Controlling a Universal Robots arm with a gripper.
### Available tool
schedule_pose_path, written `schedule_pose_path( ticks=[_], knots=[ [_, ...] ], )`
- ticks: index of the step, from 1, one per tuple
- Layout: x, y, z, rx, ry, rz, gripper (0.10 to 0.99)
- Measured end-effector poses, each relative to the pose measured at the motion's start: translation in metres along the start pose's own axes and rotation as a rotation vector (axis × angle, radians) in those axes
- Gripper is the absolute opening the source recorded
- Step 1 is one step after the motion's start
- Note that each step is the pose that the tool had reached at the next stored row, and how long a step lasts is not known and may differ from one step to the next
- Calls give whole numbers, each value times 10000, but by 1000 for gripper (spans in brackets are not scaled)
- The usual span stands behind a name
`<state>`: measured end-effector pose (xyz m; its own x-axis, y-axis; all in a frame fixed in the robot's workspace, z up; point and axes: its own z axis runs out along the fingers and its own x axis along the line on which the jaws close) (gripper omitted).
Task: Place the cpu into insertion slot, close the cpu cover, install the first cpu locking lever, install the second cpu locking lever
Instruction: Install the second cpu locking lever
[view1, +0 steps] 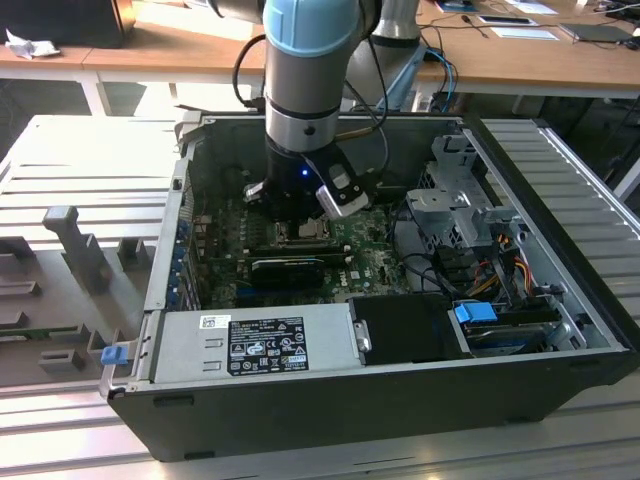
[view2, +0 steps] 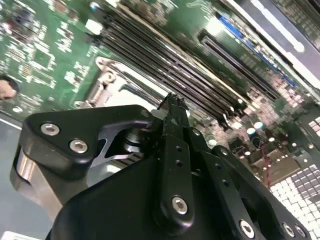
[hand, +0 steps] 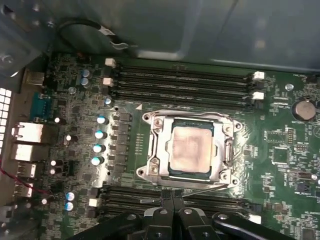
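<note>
Cpu (hand: 191, 150) sits flat and face up in the insertion slot (hand: 227, 176), just beyond the gripper (hand: 168, 199), whose jaws are pressed together with nothing between them that I can make out. Their tips hang over the socket edge nearest them, close to a thin wire locking lever (hand: 200, 189) that runs along that edge at a slight slant; whether they touch it I cannot tell. The cpu cover (hand: 155, 150) appears to be down, its silver frame ringing the chip with the pale metal face showing through the cut-out. So placing and covering look done, and the work in hand is probably the locking levers. That step calls for pushing the wire sideways and down under its catch without scraping the green board (hand: 280, 150). Being square, the chip has no long axis; its edges lie parallel to the memory slots (hand: 180, 80), and the lever's length runs nearly along them too.
</note>
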<state>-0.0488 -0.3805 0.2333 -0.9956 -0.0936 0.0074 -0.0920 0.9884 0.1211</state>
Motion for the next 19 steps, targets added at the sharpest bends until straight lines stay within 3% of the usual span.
schedule_pose_path(
  ticks=[1, 7, 10, 12, 15, 16, 17, 19],
  knots=[
    [34, 1, 19, -2, -1, -5, 106],
    [58, -13, 157, -5, 3, -24, 106],
    [97, -36, 184, -321, -23, -56, 106],
    [132, -80, 196, -676, -56, -80, 106],
    [167, -149, 219, -906, -75, -105, 106],
    [198, -194, 228, -1132, -93, -127, 106],
    [214, -216, 232, -1244, -103, -138, 106],
    [230, -240, 237, -1372, -116, -149, 106]
  ],
)
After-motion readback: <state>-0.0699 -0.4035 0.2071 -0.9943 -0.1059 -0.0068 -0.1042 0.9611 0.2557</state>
